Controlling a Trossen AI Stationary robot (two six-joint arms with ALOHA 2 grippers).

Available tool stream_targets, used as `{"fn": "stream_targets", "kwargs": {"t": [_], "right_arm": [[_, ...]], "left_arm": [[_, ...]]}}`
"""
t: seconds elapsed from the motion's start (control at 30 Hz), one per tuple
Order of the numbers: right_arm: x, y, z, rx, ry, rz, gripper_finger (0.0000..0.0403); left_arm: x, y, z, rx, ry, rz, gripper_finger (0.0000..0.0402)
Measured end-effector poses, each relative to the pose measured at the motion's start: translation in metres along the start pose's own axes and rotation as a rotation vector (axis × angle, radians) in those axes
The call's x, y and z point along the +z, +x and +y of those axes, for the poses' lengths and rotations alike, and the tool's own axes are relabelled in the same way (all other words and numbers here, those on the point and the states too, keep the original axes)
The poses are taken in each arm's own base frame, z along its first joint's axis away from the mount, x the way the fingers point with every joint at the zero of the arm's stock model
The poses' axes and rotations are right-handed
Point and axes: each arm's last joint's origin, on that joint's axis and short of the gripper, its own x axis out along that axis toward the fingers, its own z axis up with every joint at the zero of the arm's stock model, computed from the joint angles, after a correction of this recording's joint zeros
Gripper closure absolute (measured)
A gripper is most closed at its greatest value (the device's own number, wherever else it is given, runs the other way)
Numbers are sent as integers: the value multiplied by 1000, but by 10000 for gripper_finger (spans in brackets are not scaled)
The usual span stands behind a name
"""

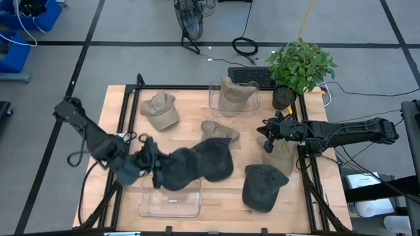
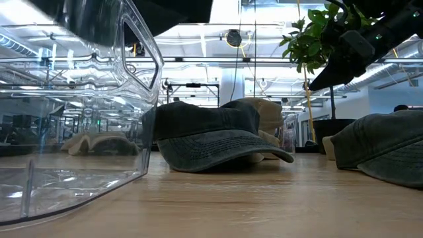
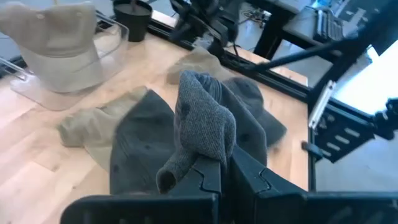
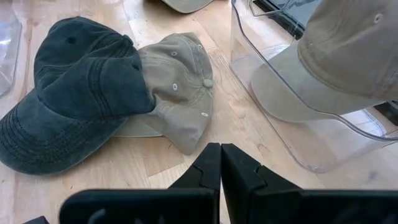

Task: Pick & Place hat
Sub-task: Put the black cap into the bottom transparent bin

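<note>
My left gripper [image 1: 149, 160] is shut on a dark grey hat [image 1: 177, 174], which it carries over the near clear bin [image 1: 169, 200]. A second dark cap [image 1: 218, 159] lies on the table, partly over a beige cap [image 4: 177, 87]. My right gripper [image 1: 269, 134] waits shut above a beige hat [image 1: 279, 156] at the table's right side and touches nothing. In the left wrist view the held hat's cloth [image 3: 202, 118] stands up in front of the shut fingers. My left gripper pinches a bunched fold of the dark grey hat's cloth [image 3: 200, 149] between its two fingers; how many layers I cannot tell. The fingers come from the table's left, slanting a little downward. The hat sticks out past the fingertips, crumpled, above the bin's far rim.
A far clear bin [image 1: 249, 103] holds a beige hat [image 1: 233, 94]. Another beige hat [image 1: 161, 110] lies at the far left. A third dark cap [image 1: 264, 188] lies near the front right. A potted plant [image 1: 298, 65] stands at the far right corner.
</note>
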Motion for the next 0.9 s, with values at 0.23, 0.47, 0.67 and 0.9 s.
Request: {"fn": "stream_targets", "kwargs": {"t": [0.23, 0.47, 0.67, 0.9], "right_arm": [[5, 0, 1, 12, 70, -50, 403], [11, -1, 2, 30, 151, -104, 403], [14, -1, 3, 42, 177, -140, 403], [15, -1, 3, 46, 192, -149, 403]], "left_arm": [[-50, -17, -4, 27, -14, -82, 392], [-108, -16, 15, 29, -103, -139, 392], [-131, -11, 27, 15, -126, -144, 392], [-136, -9, 30, 6, -146, -122, 380]]}}
